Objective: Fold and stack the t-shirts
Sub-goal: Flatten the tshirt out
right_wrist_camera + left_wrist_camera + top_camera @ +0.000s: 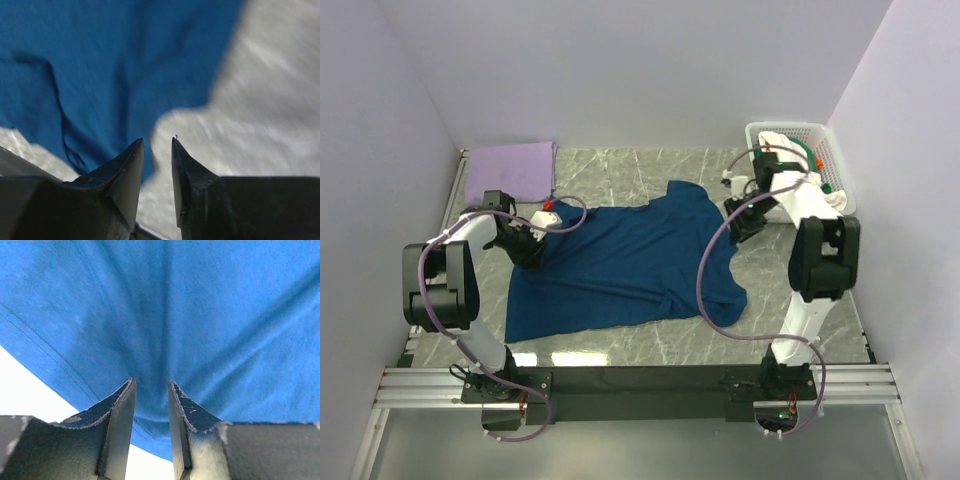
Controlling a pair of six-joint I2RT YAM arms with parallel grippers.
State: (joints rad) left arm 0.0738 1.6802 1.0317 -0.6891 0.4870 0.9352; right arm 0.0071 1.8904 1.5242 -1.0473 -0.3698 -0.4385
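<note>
As seen from above, got a dark navy-blue cloth t-shirt (620,265) spread flat in the middle, plus a folded pale lavender cloth t-shirt (510,168) far left. Spotted the left gripper (151,384) over the navy's left edge and the right gripper (157,141) just off its right sleeve, both sets of jaws slightly apart, clamping nothing.

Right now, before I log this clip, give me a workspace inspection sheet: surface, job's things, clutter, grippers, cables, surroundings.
Surface: marble-look table, level.
Job's things: navy t-shirt spread out mid-table, not folded; lavender t-shirt folded in the far left corner; bunched cloth, white and green, in the white lattice basket.
Clutter: that basket only, far right corner.
Grippers: left gripper open at the navy shirt's left edge, cloth showing in the gap; right gripper open over marble beside the shirt's right edge, nothing between its fingers.
Cables: right arm's cable loops over the shirt's right side; left arm's cable crosses its far left corner.
Surroundings: plain pale walls; mounting rail at the near edge.
</note>
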